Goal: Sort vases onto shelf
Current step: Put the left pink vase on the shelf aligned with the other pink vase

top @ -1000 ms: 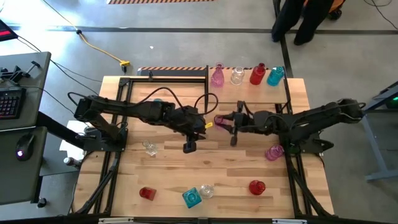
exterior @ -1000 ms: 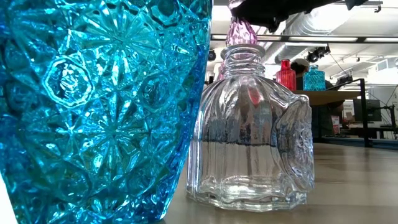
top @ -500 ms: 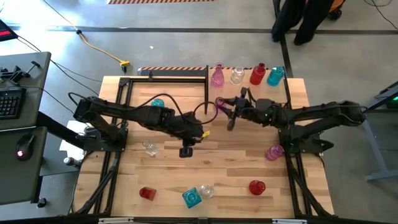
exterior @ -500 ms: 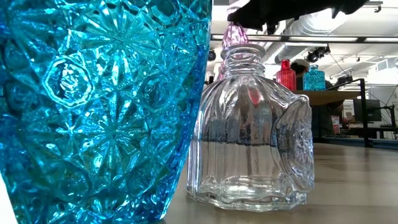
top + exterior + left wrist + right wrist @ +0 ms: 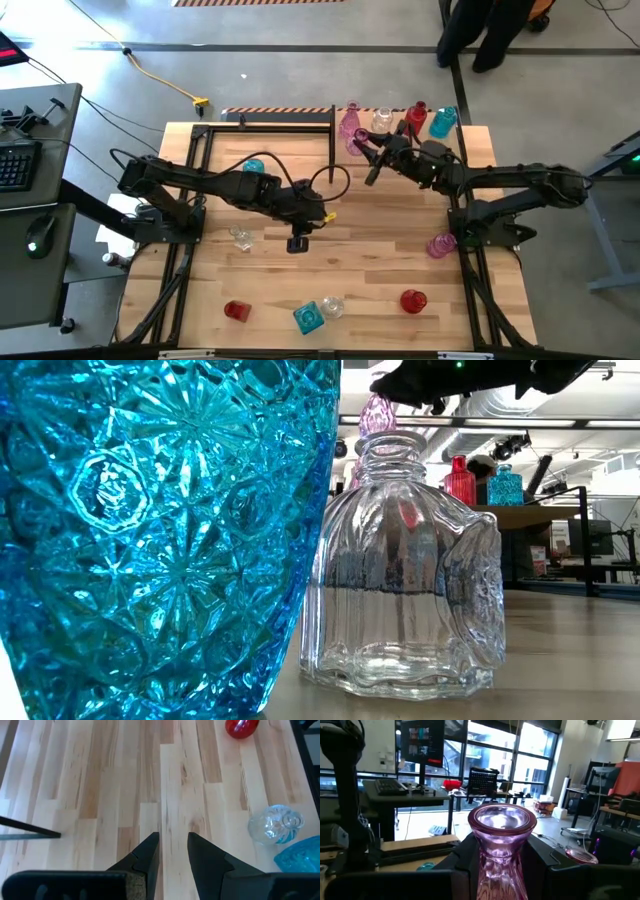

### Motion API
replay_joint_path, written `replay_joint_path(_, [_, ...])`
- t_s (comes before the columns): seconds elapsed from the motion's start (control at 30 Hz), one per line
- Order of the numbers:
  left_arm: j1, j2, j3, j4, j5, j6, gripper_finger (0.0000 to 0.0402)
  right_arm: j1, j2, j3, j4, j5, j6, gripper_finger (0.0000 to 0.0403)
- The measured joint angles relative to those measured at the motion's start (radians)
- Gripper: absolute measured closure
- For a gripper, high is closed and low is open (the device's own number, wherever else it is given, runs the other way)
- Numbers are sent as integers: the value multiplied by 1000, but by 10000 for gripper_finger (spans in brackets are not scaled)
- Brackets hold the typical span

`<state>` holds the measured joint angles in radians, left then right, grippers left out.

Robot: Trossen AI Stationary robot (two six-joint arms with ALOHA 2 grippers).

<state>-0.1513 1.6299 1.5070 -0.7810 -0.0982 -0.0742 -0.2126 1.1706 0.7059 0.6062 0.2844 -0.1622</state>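
Wooden table (image 5: 380, 250) below, I see the pink vase (image 5: 501, 851) clamped in my right gripper (image 5: 358, 143) near the shelf (image 5: 470, 135); my left gripper (image 5: 297, 243) hovers mid-table, fingers slightly apart, holding nothing

Four vases (image 5: 395, 121) stood in row on shelf (image 5: 470, 135) at tabletop's (image 5: 370, 260) far right; others scattered across near tabletop.

Right tool (image 5: 362, 146) clamped, left tool (image 5: 297, 243) parted

Pink vase (image 5: 501, 851) upright, beside shelved vases (image 5: 412, 120).
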Motion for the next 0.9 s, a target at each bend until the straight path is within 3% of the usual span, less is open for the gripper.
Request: replay_joint_path(0.9, [0,0,0,-38,-21,0,312,-130,224,0,100,-34,58,320])
